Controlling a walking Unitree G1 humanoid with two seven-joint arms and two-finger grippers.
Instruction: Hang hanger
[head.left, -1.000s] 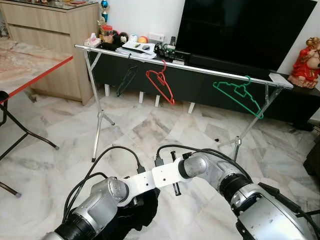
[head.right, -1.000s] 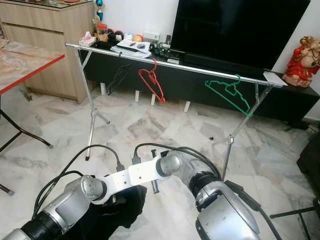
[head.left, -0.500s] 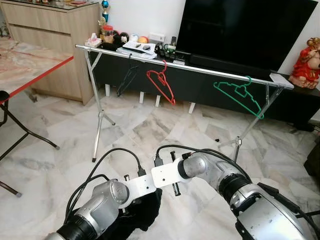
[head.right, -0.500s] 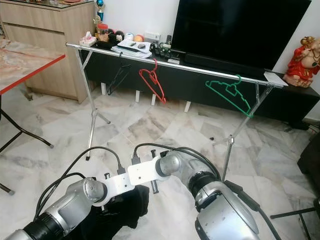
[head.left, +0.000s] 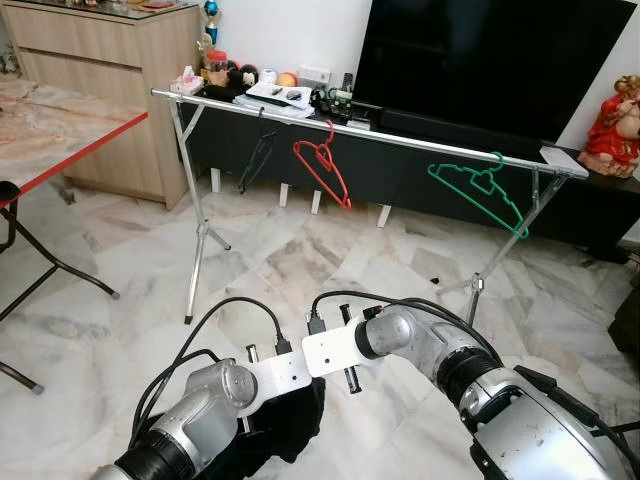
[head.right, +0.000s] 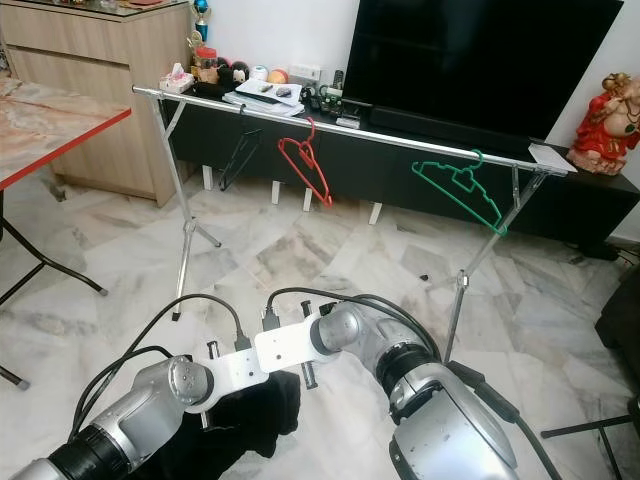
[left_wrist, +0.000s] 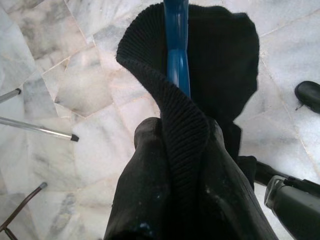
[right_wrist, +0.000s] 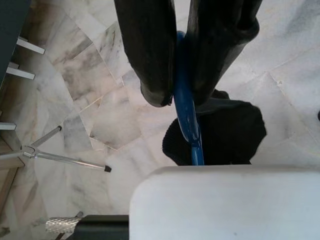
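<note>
Blue hanger sits pinched in my right claw; left claw grips black garment, which could slip off.

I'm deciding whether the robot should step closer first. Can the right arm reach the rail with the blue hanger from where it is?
Probably not. The right gripper, shut on the blue hanger, sits low; the rail stands beyond open floor.

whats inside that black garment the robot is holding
A blue hanger pokes out of the black garment, and the right gripper is shut on its blue bar. The rest of the hanger is covered by the cloth, whose edge the left gripper pinches.
</note>
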